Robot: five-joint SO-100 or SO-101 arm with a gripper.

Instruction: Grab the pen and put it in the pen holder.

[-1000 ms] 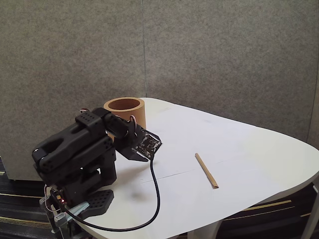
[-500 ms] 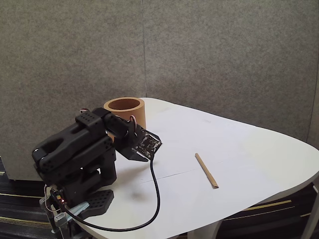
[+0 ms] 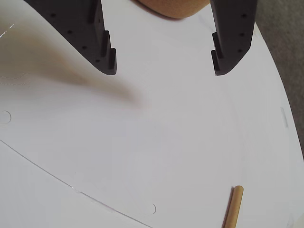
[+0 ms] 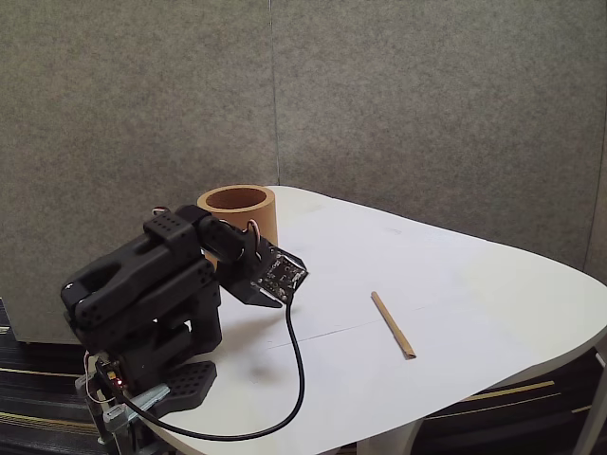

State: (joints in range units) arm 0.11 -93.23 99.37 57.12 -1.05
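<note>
The arm (image 4: 142, 284) sits folded low at the near left corner of the white table (image 4: 474, 275), and nothing about the job has started yet: the pen (image 4: 393, 324) lies flat on the tabletop, well apart from the pen holder (image 4: 237, 213), out to the right of it and nearer the front edge in the fixed view. The pen holder stands upright just behind the folded arm, close to the table's back-left edge, its dark inside open to the top.

In the wrist view the gripper (image 3: 164, 66) has its two black fingers (image 3: 107, 54) spread wide with only bare table between them, so it holds nothing. The base of the pen holder (image 3: 173, 8) peeks in between the fingers at the top edge there, while one end of the pen (image 3: 233, 206) shows at the bottom right, well clear of the fingers.

I'd call this the reach step, still to be made. The arm would need to unfold, swing away from the pen holder towards the pen, and come down with the fingers astride the thin stick, crosswise to its length. A black cable (image 4: 289, 379) trails from the wrist across the table towards the base; it looks clear of the pen
</note>
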